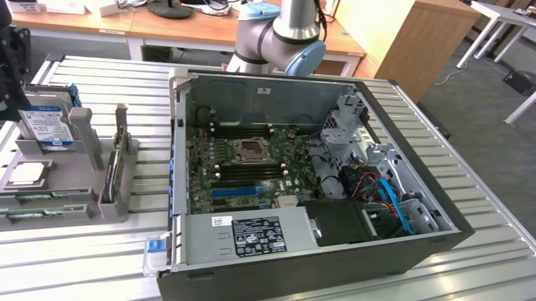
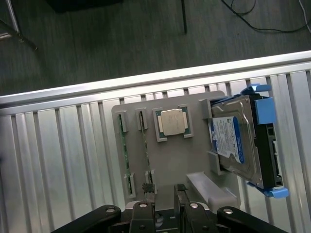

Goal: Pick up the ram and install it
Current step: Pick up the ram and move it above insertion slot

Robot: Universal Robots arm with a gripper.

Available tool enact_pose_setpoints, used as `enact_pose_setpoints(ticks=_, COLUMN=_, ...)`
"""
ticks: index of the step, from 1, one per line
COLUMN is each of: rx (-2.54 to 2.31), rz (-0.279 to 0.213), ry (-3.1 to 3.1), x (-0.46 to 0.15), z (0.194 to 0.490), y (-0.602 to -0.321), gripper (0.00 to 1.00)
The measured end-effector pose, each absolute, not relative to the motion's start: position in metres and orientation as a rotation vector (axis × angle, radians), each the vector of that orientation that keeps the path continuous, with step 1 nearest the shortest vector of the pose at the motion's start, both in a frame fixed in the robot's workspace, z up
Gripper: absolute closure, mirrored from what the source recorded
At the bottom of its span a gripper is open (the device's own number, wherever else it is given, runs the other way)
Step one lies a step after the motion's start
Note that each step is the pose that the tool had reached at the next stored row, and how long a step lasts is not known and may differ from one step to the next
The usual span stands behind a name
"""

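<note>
Gripper (image 2: 165, 204) jaws apart, empty, above grey holder (image 2: 170, 155); ram (image 1: 42, 213) on edge in holder slot, processor (image 2: 171, 121) flat near it; holder at 9 o'clock from PC case (image 1: 335, 269) in exterior view, all on metal table

Ribbed brushed-metal table (image 1: 84, 251); matt grey holder (image 2: 180, 160), probably plastic, carrying green circuit-board ram (image 1: 34, 213); shiny metal hard drive (image 2: 248, 141) in blue plastic rails (image 2: 266, 109); smooth wooden desk (image 1: 209, 31) far behind

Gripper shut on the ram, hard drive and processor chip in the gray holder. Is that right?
No: the wrist view shows the gripper open and empty, with the ram standing in the gray holder slots. Hard drive and processor chip are in the holder, as stated.
</note>
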State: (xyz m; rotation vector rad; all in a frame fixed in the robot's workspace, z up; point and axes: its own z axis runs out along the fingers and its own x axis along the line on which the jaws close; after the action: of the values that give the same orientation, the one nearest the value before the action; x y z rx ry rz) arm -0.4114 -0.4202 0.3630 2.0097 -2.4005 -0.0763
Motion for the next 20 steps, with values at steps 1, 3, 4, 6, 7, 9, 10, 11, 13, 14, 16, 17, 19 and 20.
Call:
enact_pose_setpoints(ticks=1, rx=2.012, rz=-0.076, ry=-2.398, x=-0.411, z=0.362, y=-0.42, gripper=0.7)
enact_pose_setpoints(ticks=3, rx=2.017, rz=-0.076, ry=-2.394, x=-0.411, z=0.361, y=-0.42, gripper=0.7)
enact_pose_setpoints(ticks=4, rx=2.02, rz=-0.076, ry=-2.391, x=-0.411, z=0.36, y=-0.42, gripper=0.7)
enact_pose_setpoints(ticks=6, rx=2.026, rz=-0.076, ry=-2.386, x=-0.411, z=0.358, y=-0.42, gripper=0.7)
enact_pose_setpoints(ticks=7, rx=2.029, rz=-0.076, ry=-2.384, x=-0.411, z=0.357, y=-0.42, gripper=0.7)
enact_pose_setpoints(ticks=9, rx=2.035, rz=-0.076, ry=-2.379, x=-0.411, z=0.356, y=-0.42, gripper=0.7)
enact_pose_setpoints(ticks=10, rx=2.037, rz=-0.076, ry=-2.376, x=-0.411, z=0.355, y=-0.42, gripper=0.7)
enact_pose_setpoints(ticks=11, rx=2.04, rz=-0.076, ry=-2.374, x=-0.411, z=0.354, y=-0.42, gripper=0.7)
enact_pose_setpoints(ticks=13, rx=2.046, rz=-0.076, ry=-2.369, x=-0.411, z=0.351, y=-0.42, gripper=0.7)
enact_pose_setpoints(ticks=14, rx=2.05, rz=-0.076, ry=-2.365, x=-0.411, z=0.35, y=-0.42, gripper=0.7)
enact_pose_setpoints(ticks=16, rx=2.058, rz=-0.076, ry=-2.358, x=-0.411, z=0.349, y=-0.42, gripper=0.7)
enact_pose_setpoints(ticks=17, rx=2.063, rz=-0.076, ry=-2.353, x=-0.411, z=0.348, y=-0.42, gripper=0.7)
enact_pose_setpoints(ticks=19, rx=2.072, rz=-0.076, ry=-2.345, x=-0.411, z=0.346, y=-0.42, gripper=0.7)
enact_pose_setpoints(ticks=20, rx=2.078, rz=-0.076, ry=-2.34, x=-0.411, z=0.345, y=-0.42, gripper=0.7)
